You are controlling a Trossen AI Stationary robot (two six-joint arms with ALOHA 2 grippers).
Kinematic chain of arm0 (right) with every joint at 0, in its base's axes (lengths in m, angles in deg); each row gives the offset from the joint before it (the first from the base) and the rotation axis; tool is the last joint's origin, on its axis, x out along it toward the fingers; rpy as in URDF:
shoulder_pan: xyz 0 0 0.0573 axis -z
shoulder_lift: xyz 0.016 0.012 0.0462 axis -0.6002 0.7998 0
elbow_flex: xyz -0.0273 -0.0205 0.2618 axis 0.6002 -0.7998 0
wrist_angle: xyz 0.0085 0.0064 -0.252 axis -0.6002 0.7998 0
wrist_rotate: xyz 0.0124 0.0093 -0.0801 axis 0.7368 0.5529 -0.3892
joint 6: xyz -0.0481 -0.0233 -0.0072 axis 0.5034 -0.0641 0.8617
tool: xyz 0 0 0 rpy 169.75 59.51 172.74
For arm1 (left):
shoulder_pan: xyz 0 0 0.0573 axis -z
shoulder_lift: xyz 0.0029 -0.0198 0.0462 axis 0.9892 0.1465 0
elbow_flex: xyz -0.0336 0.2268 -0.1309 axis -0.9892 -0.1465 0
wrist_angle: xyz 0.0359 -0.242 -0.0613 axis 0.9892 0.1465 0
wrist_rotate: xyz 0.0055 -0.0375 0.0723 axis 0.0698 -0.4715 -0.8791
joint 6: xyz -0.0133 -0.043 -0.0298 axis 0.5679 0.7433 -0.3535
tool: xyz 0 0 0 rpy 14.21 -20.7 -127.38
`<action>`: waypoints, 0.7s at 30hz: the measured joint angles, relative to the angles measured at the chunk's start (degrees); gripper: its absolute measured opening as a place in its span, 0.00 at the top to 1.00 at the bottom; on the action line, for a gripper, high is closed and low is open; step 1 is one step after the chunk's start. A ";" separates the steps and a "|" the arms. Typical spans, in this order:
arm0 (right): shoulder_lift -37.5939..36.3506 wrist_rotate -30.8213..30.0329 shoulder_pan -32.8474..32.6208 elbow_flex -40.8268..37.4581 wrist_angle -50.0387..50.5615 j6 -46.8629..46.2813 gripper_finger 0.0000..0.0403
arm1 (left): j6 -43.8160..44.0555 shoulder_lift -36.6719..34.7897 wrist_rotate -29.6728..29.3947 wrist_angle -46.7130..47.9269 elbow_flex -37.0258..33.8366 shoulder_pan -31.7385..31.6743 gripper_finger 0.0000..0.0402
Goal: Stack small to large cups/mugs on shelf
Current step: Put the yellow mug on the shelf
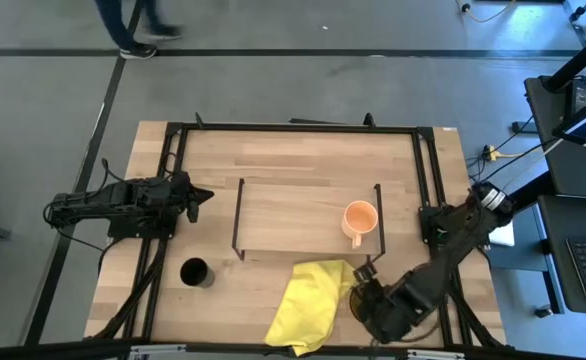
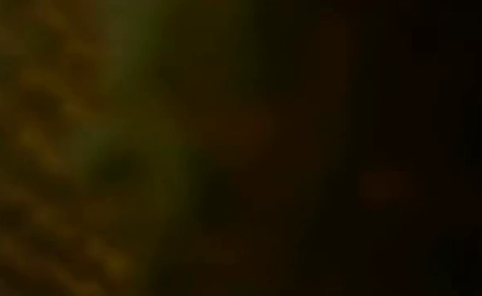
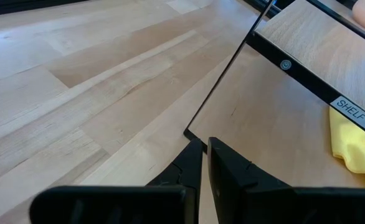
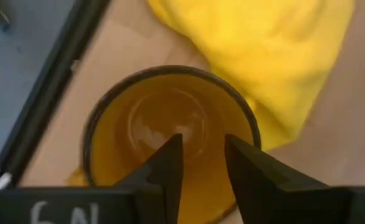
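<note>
Only one label is reading clearly: "SHELF 1(2" on the black end frame of the shelf (image 1: 303, 215), seen in the left wrist view (image 3: 319, 56). Three cups are showing: the peach-orange mug (image 1: 359, 220) is standing on the shelf, the black cup (image 1: 195, 272) is sitting off the shelf's left front corner, and the amber mug (image 4: 170, 134) is standing beside the one yellow cloth (image 1: 308, 305) before the shelf. Over that mug the right gripper (image 4: 202, 155) is hanging, fingers parted. Left of the shelf, the left gripper (image 1: 201, 197) is waiting, fingers nearly together.
</note>
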 joint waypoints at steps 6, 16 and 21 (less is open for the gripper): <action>-0.18 -1.57 -2.38 7.91 9.13 -11.22 0.70 | -0.01 0.01 -0.01 -0.01 0.02 0.01 0.95; -0.25 -3.81 -6.74 8.97 10.08 -51.87 0.70 | -0.01 -0.01 -0.01 0.01 0.00 0.01 0.95; -0.25 -7.86 -10.43 8.98 16.84 -75.76 0.70 | -0.01 0.01 -0.01 0.00 0.00 0.00 0.95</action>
